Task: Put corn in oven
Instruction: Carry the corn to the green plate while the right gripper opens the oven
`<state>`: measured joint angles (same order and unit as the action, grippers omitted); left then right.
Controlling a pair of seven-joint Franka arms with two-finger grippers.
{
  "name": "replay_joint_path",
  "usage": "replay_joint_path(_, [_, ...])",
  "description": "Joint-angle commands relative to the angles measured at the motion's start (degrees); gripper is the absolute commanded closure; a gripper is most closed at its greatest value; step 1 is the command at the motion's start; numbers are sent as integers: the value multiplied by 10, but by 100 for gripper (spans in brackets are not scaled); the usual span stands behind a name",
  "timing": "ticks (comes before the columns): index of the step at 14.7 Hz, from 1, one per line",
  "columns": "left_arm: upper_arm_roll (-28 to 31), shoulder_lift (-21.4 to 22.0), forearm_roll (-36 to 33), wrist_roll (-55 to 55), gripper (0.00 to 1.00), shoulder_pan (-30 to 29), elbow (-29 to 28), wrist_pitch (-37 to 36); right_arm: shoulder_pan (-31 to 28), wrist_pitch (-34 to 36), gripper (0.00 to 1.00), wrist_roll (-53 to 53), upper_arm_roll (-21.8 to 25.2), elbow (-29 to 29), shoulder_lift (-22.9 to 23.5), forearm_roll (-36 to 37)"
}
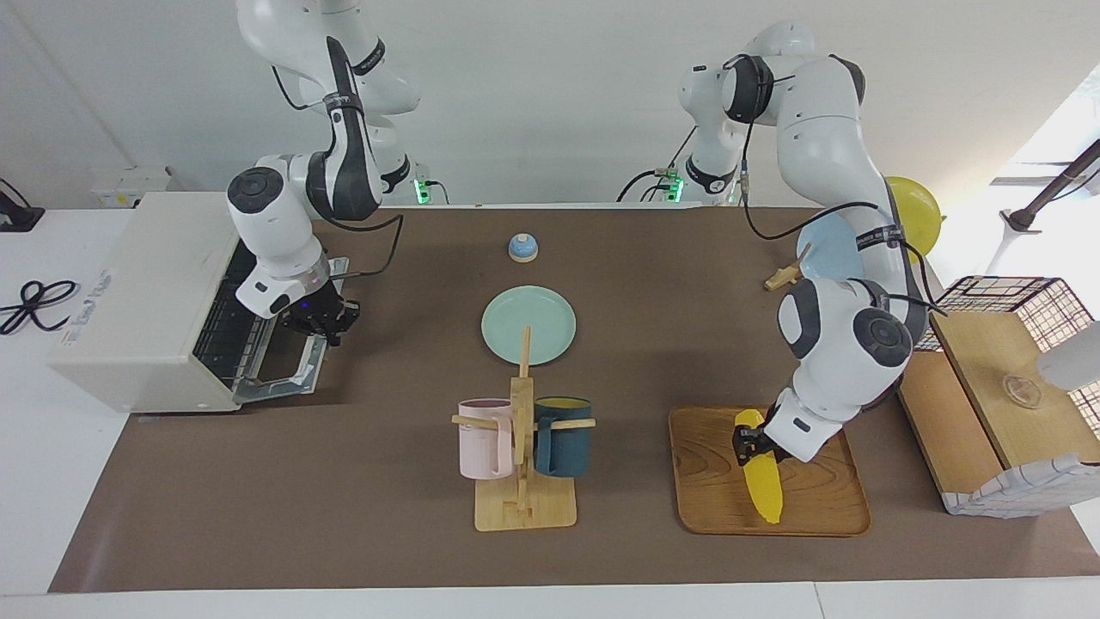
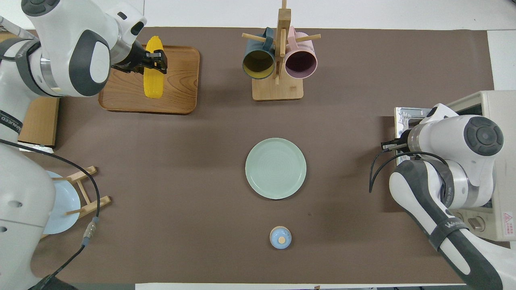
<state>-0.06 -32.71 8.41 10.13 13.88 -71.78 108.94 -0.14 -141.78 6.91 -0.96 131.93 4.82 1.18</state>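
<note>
1. Corn (image 1: pixel 761 481) is the thing to move, but the biggest item in play is the oven (image 1: pixel 137 301), a white box at the right arm's end of the worktop (image 1: pixel 344 533), its door dropped flat and the wire rack showing.
2. The wooden tray (image 1: pixel 808 503) sits toward the left arm's end, near the worktop edge farthest from the robots.
3. The corn is held in the air above that tray, yellow and tapered.
4. The left end effector (image 1: pixel 749 444) is on the cob's upper end, its fingers clamped across it; the grip looks off-centre to me.
5. The right end effector (image 1: pixel 322 322) is closed on nothing, over the open oven door, and is moving there.
6. Doing the lift well, I'd say: raise it straight up and slowly, as the long free end may droop or swivel, then carry it high past the mug rack (image 1: pixel 522 447) and the green plate (image 1: pixel 528 325) toward the oven mouth.
</note>
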Motion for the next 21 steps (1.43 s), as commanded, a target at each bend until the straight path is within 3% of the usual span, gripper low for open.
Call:
replay_joint_path(1, [7, 94, 7, 72, 100, 59, -103, -13, -32, -20, 100, 5, 24, 4, 12, 34])
replay_joint_path(4, [9, 140, 6, 180, 100, 149, -194, 28, -24, -19, 100, -1, 24, 5, 12, 34])
replay_joint_path(8, [9, 192, 6, 261, 100, 238, -342, 190, -22, -20, 100, -16, 23, 8, 11, 34])
replay_joint_path(13, [9, 164, 6, 303, 100, 301, -361, 263, -22, -27, 100, -22, 21, 23, 10, 34])
replay_joint_path(21, [10, 140, -1, 314, 100, 352, -395, 290, -23, -27, 100, -98, -38, 18, 11, 34])
